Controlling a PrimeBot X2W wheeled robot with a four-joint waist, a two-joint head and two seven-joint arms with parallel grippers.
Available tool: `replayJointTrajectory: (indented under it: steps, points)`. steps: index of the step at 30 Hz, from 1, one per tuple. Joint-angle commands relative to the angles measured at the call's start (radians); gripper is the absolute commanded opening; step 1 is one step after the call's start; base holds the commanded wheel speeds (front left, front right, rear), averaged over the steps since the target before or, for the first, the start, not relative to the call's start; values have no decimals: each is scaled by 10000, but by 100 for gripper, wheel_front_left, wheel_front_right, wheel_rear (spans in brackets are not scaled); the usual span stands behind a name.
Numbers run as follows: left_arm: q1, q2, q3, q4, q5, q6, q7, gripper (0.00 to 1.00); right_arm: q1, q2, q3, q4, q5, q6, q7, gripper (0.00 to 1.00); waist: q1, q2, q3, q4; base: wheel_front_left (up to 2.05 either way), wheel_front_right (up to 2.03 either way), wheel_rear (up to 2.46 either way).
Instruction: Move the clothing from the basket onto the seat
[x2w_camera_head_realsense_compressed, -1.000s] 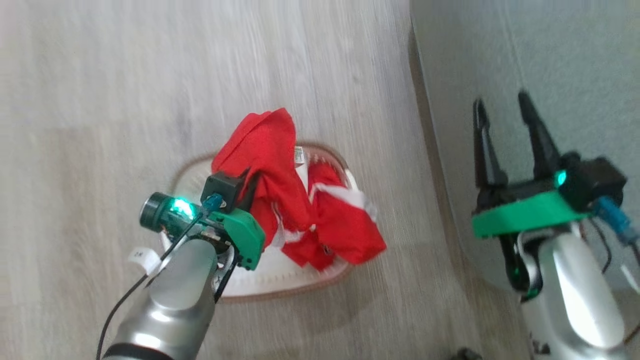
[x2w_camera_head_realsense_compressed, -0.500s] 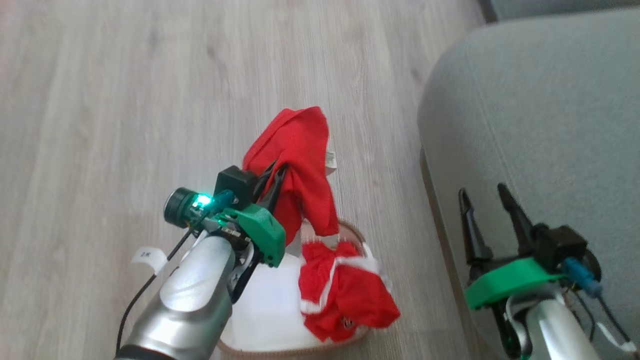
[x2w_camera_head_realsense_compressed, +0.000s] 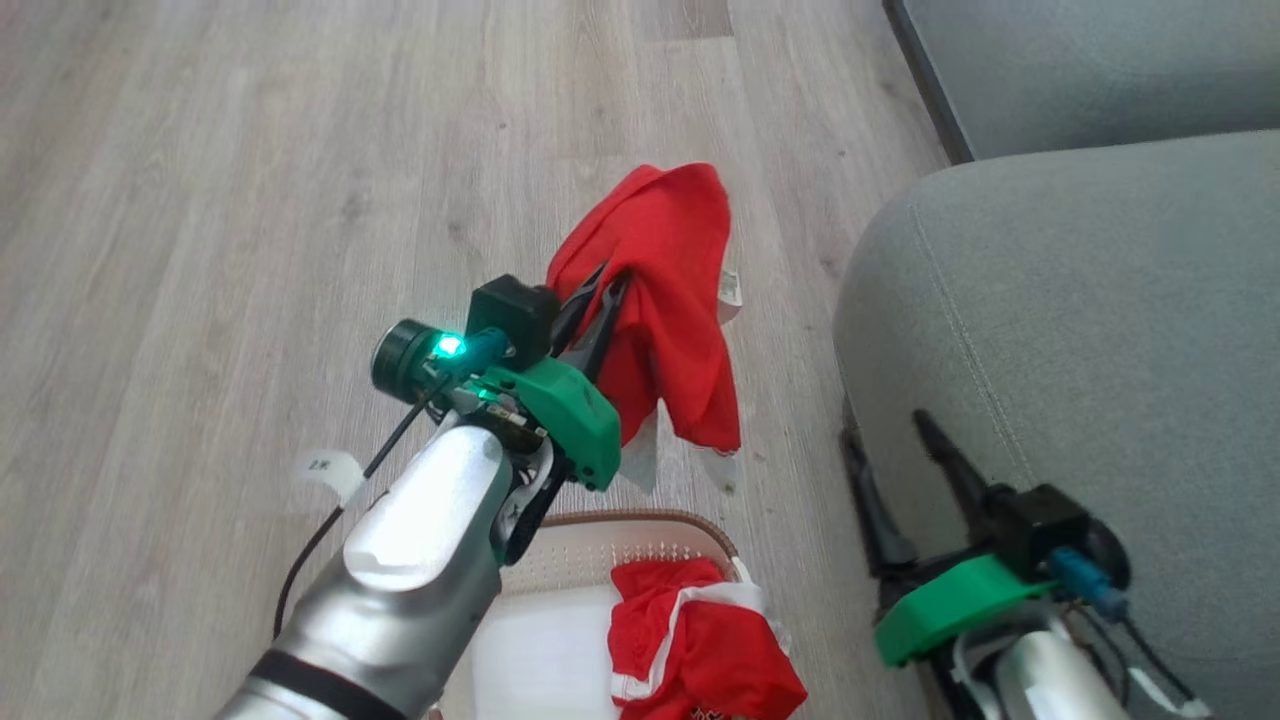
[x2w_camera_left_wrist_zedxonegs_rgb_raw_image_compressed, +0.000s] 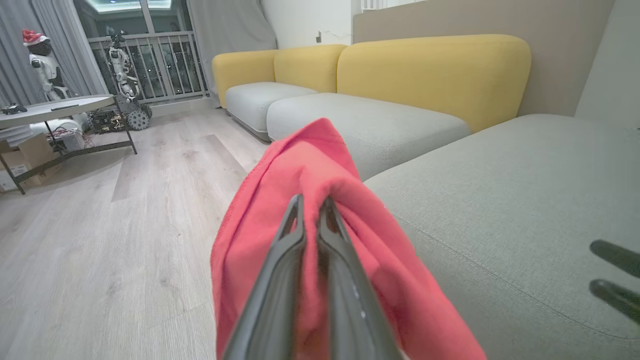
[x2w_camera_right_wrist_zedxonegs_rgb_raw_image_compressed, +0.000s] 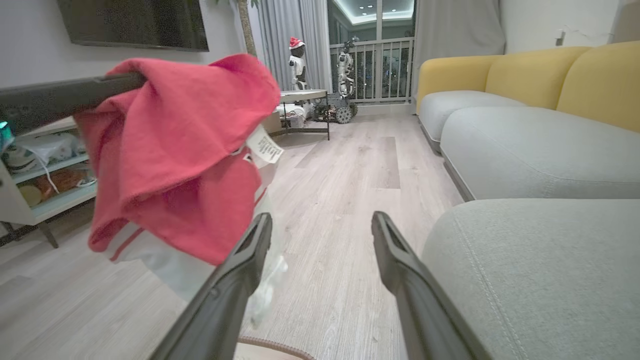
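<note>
Beside the seat (x2w_camera_head_realsense_compressed: 1080, 320), the left pincer (x2w_camera_head_realsense_compressed: 612, 280) pinches one garment (x2w_camera_head_realsense_compressed: 670, 250) aloft, a second garment (x2w_camera_head_realsense_compressed: 700, 650) lies in the basket (x2w_camera_head_realsense_compressed: 640, 518), none delivered yet, right pincer (x2w_camera_head_realsense_compressed: 885, 430) spread.

Left forearm (x2w_camera_head_realsense_compressed: 420, 570): pale silver, rising from the lower left of the head view and angled up to the right.
Left wrist bracket (x2w_camera_head_realsense_compressed: 560, 415): green, with a black camera block above it and a green light glowing at its side.
Left gripper (x2w_camera_head_realsense_compressed: 612, 285): raised, fingers pointing up and right, pressed together on a fold of the clothing (x2w_camera_head_realsense_compressed: 670, 290), which hangs from them.
Right forearm (x2w_camera_head_realsense_compressed: 1035, 680): pale, low in the right corner and mostly cut off by the frame edge.
Right wrist bracket (x2w_camera_head_realsense_compressed: 940, 612): green, under a black block with a blue plug.
Right gripper (x2w_camera_head_realsense_compressed: 884, 428): held low, fingers pointing up and slightly left, spread wide apart.
</note>
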Motion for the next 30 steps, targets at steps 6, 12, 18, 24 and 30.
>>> replayJointTrajectory:
  steps: [6,12,18,24,30]
  points:
    - [-926,113,-80,-510,-337,254,59,0,-787,-29,1341,-80,296,-2,-65,100,1,-1,-233,40,0,0,0]
    - [-1048,113,-509,-634,-662,444,103,0,-1624,-29,2783,600,513,-2,-65,100,1,-1,-337,125,0,0,0]
    - [-1136,112,-952,-824,-982,579,125,0,-2522,-29,3083,1549,534,-2,-65,100,1,-1,-302,365,0,0,0]
    - [-1136,112,-1318,-964,-1212,719,111,0,-3066,-29,2783,2170,420,-2,-65,100,1,-1,-228,638,0,0,0]
    - [-1077,112,-1606,-999,-1438,890,38,0,-3437,-29,2654,2537,452,-2,-65,64,1,-1,-161,860,0,0,0]
